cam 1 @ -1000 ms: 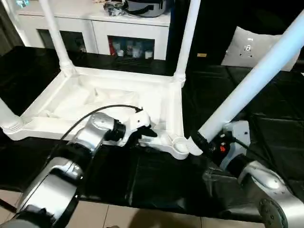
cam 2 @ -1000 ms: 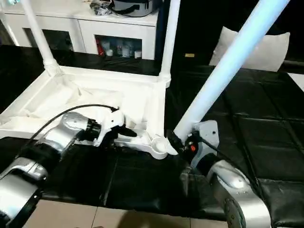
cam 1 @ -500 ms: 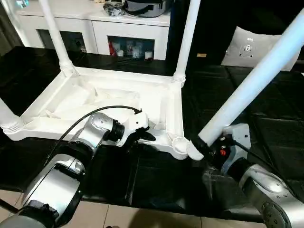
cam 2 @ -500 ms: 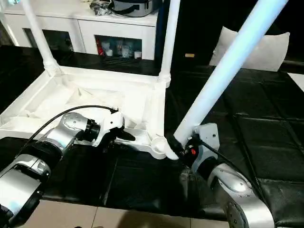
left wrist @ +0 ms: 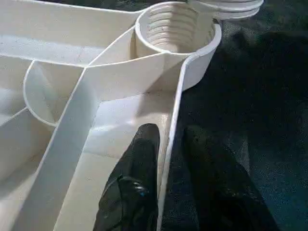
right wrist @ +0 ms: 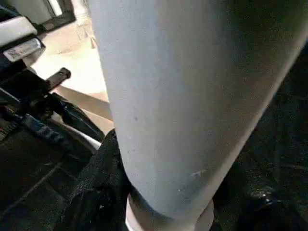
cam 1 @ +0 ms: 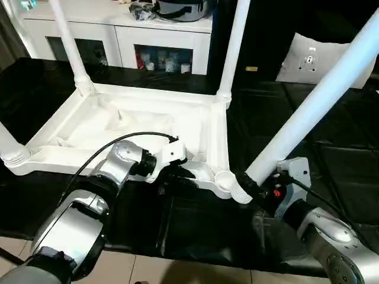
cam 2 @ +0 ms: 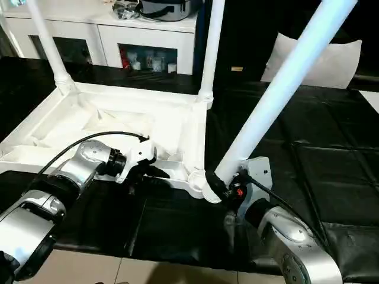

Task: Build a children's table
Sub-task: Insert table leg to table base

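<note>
Upturned white table top point(cam 1: 207, 139), three legs point(cam 1: 235, 44) upright; fourth leg point(cam 1: 314, 106) slanted beside its near corner socket point(left wrist: 174, 29)

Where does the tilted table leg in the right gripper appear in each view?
Left eye view: the tilted leg runs from lower centre to upper right corner.
Right eye view: from lower centre to the top edge.
Left wrist view: its flared end, just beyond the socket.
Right wrist view: close up, centre.
Shared landmark: the open corner socket.
</note>
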Controlling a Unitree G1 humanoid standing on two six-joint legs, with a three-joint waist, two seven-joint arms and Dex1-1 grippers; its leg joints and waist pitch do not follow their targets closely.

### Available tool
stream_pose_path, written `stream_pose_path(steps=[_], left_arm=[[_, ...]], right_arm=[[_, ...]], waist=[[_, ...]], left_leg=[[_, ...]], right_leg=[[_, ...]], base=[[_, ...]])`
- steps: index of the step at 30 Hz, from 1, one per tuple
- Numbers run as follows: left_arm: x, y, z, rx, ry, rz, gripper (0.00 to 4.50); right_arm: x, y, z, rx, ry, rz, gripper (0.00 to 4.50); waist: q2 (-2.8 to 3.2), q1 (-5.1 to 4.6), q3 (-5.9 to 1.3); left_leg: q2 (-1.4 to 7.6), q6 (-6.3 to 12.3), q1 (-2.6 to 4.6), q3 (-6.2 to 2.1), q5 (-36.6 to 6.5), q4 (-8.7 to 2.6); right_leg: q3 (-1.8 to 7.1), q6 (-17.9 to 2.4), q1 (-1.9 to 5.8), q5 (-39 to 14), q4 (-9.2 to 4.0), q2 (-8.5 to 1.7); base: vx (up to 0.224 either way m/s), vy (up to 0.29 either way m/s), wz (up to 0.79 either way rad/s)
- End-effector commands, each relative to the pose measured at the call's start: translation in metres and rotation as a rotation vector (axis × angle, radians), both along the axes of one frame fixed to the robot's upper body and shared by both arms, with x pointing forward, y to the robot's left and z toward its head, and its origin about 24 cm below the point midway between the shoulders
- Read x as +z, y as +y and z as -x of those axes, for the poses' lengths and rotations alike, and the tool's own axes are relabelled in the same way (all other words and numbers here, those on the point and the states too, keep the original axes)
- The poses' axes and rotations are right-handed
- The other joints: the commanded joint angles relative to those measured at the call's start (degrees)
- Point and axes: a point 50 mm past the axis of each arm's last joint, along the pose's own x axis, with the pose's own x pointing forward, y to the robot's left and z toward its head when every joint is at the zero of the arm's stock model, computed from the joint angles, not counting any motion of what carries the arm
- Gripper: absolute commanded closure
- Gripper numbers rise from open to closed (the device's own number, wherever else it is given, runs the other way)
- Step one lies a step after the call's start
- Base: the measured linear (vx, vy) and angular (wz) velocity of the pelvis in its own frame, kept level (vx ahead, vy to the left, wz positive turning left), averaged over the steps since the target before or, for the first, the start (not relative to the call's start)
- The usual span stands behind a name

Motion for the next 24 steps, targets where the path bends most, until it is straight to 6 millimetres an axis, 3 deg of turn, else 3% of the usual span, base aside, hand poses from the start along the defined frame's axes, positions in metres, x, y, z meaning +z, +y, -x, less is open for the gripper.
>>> stream_pose_path(steps=[1,6,16,18,19,20,22,24], left_arm=[[0.003,0.0,-0.002,-0.013,-0.008,-0.016,3.74],[0.001,0.002,-0.001,-0.01,0.001,-0.024,4.18],[-0.009,0.014,0.002,0.045,0.031,-0.085,4.49],[-0.015,0.017,0.002,0.132,0.064,-0.089,4.5],[-0.015,0.017,0.002,0.148,0.073,-0.082,4.5],[-0.015,0.017,0.002,0.148,0.073,-0.082,4.5],[-0.014,0.012,0.002,0.208,0.113,-0.036,4.5],[-0.014,0.011,0.004,0.198,0.099,-0.033,4.5]], right_arm=[[0.011,0.0,-0.001,0.012,-0.035,-0.019,2.6],[0.013,0.003,-0.001,0.028,-0.039,-0.035,2.6],[0.021,0.003,-0.009,0.013,-0.125,-0.032,2.6],[0.026,0.005,-0.013,0.009,-0.189,-0.039,2.6],[0.027,0.006,-0.014,0.004,-0.207,-0.039,2.6],[0.027,0.006,-0.014,0.004,-0.207,-0.039,2.6],[0.018,0.009,-0.017,0.029,-0.108,0.003,2.6],[0.014,0.011,-0.018,0.053,-0.07,0.03,2.6]], waist=[[0.23,0.23,-3.13],[0.08,0.23,-3.16],[0.1,0.0,-3.16],[-0.23,0.08,-3.11],[-0.08,-0.04,-2.83],[-0.08,-0.04,-2.83],[-0.01,-0.36,-2.63],[-0.03,-0.41,-2.71]], left_leg=[[4.25,0.7,1.18,-1.44,-11.48,-4.56],[4.31,0.9,1.21,-1.33,-10.98,-4.56],[4.3,1.32,1.19,-1.14,-10.28,-4.5],[4.31,1.19,1.18,-1.1,-10.83,-4.54],[4.25,0.62,1.21,-1.16,-12.59,-4.64],[4.25,0.62,1.21,-1.16,-12.59,-4.64],[4.27,0.01,1.01,-1.39,-12.88,-5.02],[4.21,-0.16,1.32,-1.2,-13.71,-4.83]], right_leg=[[3.04,-15.62,2.2,-2.7,-4.68,-5.6],[3.02,-15.66,2.18,-1.88,-4.6,-5.65],[3.01,-16.0,2.18,-0.75,-4.55,-5.65],[2.99,-15.95,2.21,-2.08,-4.57,-5.76],[2.97,-15.68,1.96,-6.22,-4.93,-5.8],[2.97,-15.68,1.96,-6.22,-4.93,-5.8],[2.89,-15.14,2.27,-9.05,-4.91,-5.52],[3.05,-14.68,1.92,-10.19,-5.26,-5.47]], base=[[0.0,0.0,0.0],[0.0,0.0,0.0],[0.0,0.0,0.0],[0.0,0.0,0.0],[0.0,0.0,0.0],[0.0,0.0,0.0],[0.0,0.0,0.0],[0.0,0.0,0.0]])
